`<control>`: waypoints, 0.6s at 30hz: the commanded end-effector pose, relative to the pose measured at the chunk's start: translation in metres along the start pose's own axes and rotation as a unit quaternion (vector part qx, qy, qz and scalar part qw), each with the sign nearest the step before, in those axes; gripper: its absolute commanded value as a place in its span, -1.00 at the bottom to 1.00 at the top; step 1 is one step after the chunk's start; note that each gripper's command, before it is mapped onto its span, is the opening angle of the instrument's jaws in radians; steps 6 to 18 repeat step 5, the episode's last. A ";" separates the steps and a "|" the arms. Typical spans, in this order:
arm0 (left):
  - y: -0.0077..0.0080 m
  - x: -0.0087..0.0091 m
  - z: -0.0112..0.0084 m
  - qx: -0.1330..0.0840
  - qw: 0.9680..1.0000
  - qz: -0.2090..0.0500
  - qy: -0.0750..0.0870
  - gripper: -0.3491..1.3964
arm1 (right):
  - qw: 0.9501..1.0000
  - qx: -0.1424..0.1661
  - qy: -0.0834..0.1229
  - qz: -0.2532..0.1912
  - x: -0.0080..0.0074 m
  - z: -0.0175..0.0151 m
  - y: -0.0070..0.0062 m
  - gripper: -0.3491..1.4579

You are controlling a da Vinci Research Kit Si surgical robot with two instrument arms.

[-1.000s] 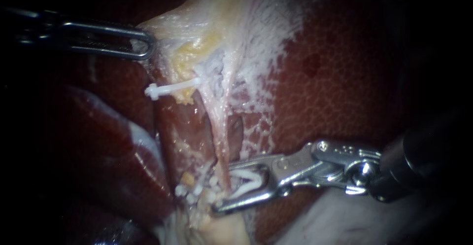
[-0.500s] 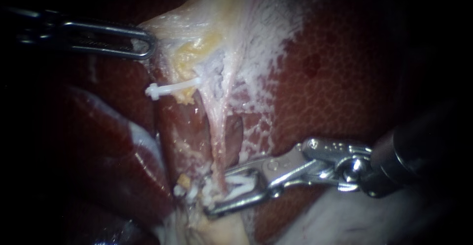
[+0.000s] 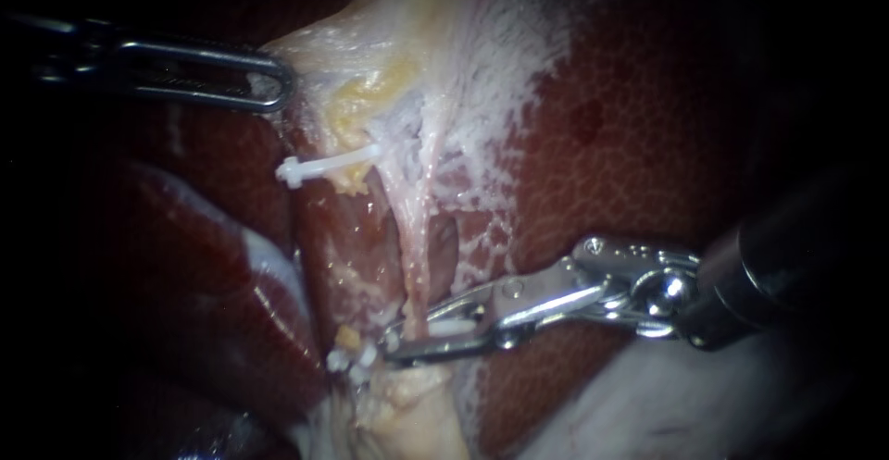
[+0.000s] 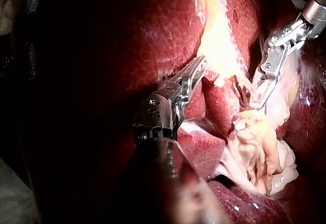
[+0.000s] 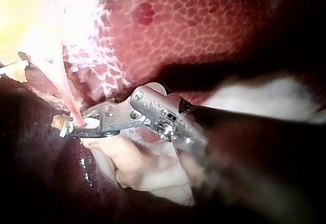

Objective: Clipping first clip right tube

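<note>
Stretching thin and pink, the tube [image 3: 414, 266] sits clamped in my right instrument's [image 3: 400, 349] jaws — the left wrist view reveals my left instrument [image 4: 200, 65] gripping pale tissue [image 4: 216, 46].

We've got mottled dark-red liver [image 3: 630, 173] all round. A pale tissue sheet [image 3: 463, 34] lies over it, carrying yellow fat [image 3: 361, 99]. A white clip [image 3: 324, 166] sits just beside the fat. Lumpy pale tissue [image 3: 407, 414] lies low down.
</note>
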 end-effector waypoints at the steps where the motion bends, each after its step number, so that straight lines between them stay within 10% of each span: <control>1: 0.0000 0.0000 0.0000 0.000 1.000 0.000 0.000 -0.92 | 1.000 0.000 0.000 -0.001 -0.0001 0.0001 0.0000 -1.00; 18: 0.0000 0.0000 0.0000 0.000 1.000 0.000 0.000 -0.92 | 1.000 0.000 -0.001 -0.002 -0.0003 0.0001 0.0001 -1.00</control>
